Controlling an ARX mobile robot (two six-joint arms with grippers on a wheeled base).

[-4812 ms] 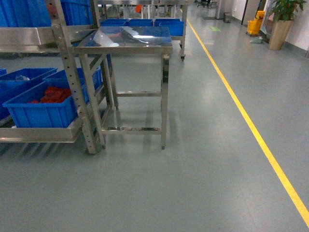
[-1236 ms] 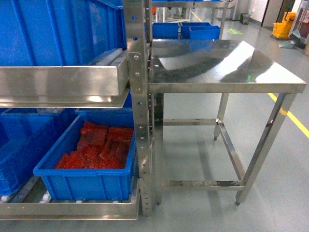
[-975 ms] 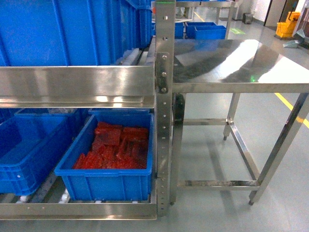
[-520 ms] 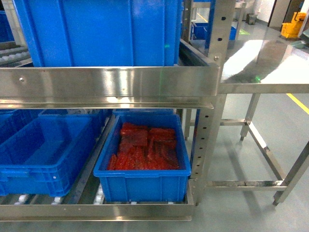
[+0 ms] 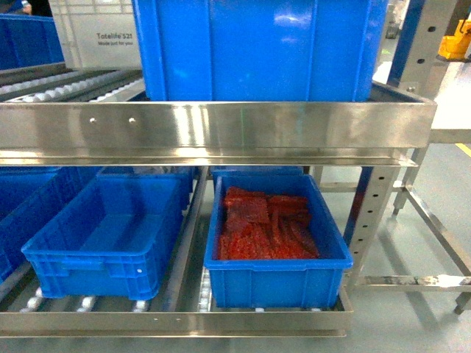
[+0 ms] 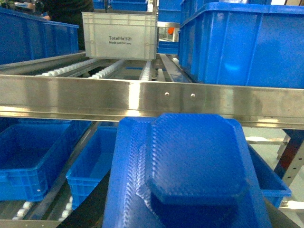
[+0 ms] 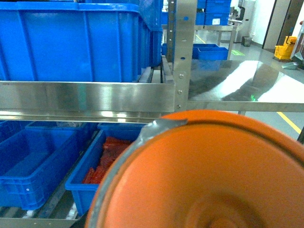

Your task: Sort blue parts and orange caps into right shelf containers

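Observation:
A blue part (image 6: pixel 190 171), textured and blocky, fills the lower half of the left wrist view. It is held in the left gripper right in front of that camera and hides the gripper's fingers. An orange cap (image 7: pixel 204 175) fills the lower right wrist view the same way, its round face toward the camera, and hides the right fingers. A large deep blue container (image 5: pixel 257 48) stands on the upper shelf; it also shows in the wrist views (image 6: pixel 237 42) (image 7: pixel 71 42). Neither arm shows in the head view.
A steel shelf rail (image 5: pixel 213 125) runs across in front. On the lower shelf an empty blue bin (image 5: pixel 110 235) sits beside a bin (image 5: pixel 276 276) of red pieces (image 5: pixel 265 228). A white crate (image 5: pixel 99 33) is at the upper left and a steel table (image 5: pixel 449 110) on the right.
The head view has swung left and closer along the rack. The steel table has slid off to the right edge, and the bin of red pieces now sits near the middle.

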